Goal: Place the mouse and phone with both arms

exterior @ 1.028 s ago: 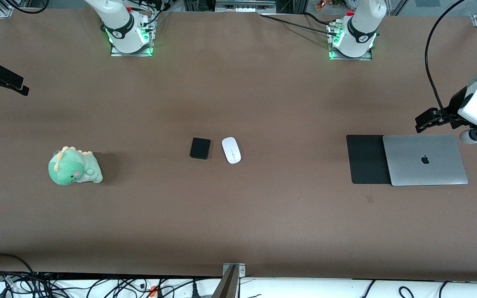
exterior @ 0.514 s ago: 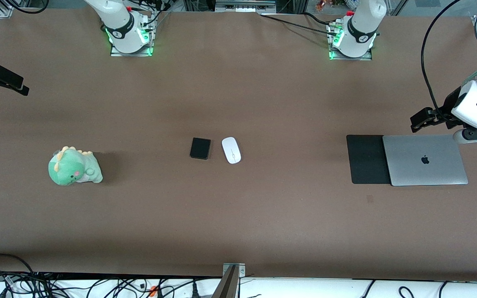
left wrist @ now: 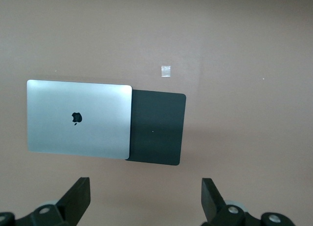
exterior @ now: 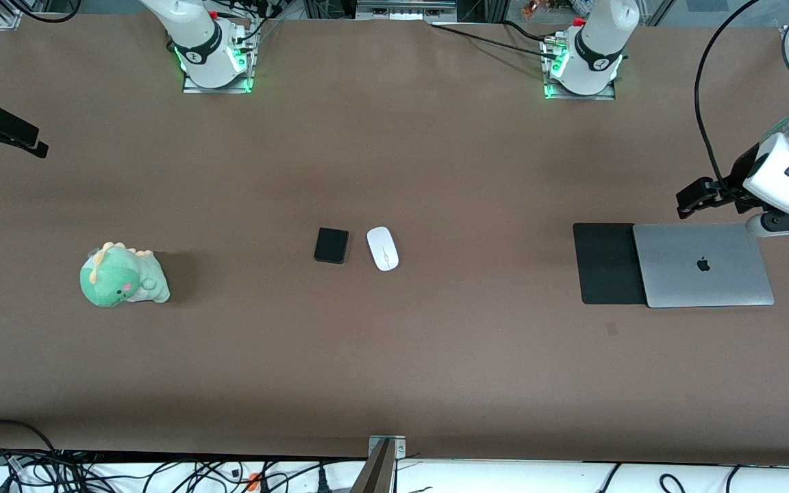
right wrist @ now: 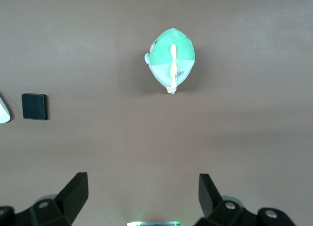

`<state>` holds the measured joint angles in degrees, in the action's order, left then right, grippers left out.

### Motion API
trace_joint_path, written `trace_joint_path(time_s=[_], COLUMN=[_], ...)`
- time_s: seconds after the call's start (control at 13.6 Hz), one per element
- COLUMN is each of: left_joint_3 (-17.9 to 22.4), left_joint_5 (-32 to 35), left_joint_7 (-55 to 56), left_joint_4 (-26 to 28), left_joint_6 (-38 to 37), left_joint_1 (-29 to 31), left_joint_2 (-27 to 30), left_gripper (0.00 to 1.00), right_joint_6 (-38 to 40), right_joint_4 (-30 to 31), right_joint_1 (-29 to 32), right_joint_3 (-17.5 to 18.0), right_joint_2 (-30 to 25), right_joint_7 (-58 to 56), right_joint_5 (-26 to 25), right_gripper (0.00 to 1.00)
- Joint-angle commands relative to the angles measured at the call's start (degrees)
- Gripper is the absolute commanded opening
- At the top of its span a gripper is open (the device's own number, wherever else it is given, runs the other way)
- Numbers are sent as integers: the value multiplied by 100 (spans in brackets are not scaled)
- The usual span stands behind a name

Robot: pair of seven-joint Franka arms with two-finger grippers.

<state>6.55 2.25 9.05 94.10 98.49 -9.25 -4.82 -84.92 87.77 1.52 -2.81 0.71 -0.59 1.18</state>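
Observation:
The white mouse (exterior: 382, 248) and the small black phone (exterior: 331, 245) lie side by side at the table's middle, the phone toward the right arm's end. The right wrist view shows the phone (right wrist: 34, 106) and a sliver of the mouse (right wrist: 2, 111). My left gripper (exterior: 683, 203) is open and empty in the air, over bare table beside the laptop; its fingers (left wrist: 78, 199) stand wide apart. My right gripper (exterior: 40, 146) is open and empty, held over the table at the right arm's end; its fingers (right wrist: 76, 189) also stand wide apart.
A closed silver laptop (exterior: 703, 264) lies partly on a black mouse pad (exterior: 607, 263) at the left arm's end; both show in the left wrist view, laptop (left wrist: 78, 118) and pad (left wrist: 156, 127). A green dinosaur plush (exterior: 120, 275) sits toward the right arm's end.
My left arm has shifted a little toward the table's middle, its gripper still open. The right arm, mouse and phone have not moved.

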Motion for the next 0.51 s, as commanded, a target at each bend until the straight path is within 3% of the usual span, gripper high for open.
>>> trace_joint_path(time_s=[0.0,0.44], left_joint_3=[-101,-206], left_joint_5=[-93,-93], left_joint_7=[132,149], left_joint_4=[-102,-111], left_joint_6=[-84,-93], left_joint_1=[-7,2], left_joint_2=[-10,-1], left_gripper=[100,100], right_joint_6=[125,125], right_joint_4=[-129,-120], right_joint_1=[33,42], right_joint_3=[17,26], right_joint_2=[17,17], right_joint_7=[-46,-46], right_joint_5=[23,32], right_gripper=[100,100])
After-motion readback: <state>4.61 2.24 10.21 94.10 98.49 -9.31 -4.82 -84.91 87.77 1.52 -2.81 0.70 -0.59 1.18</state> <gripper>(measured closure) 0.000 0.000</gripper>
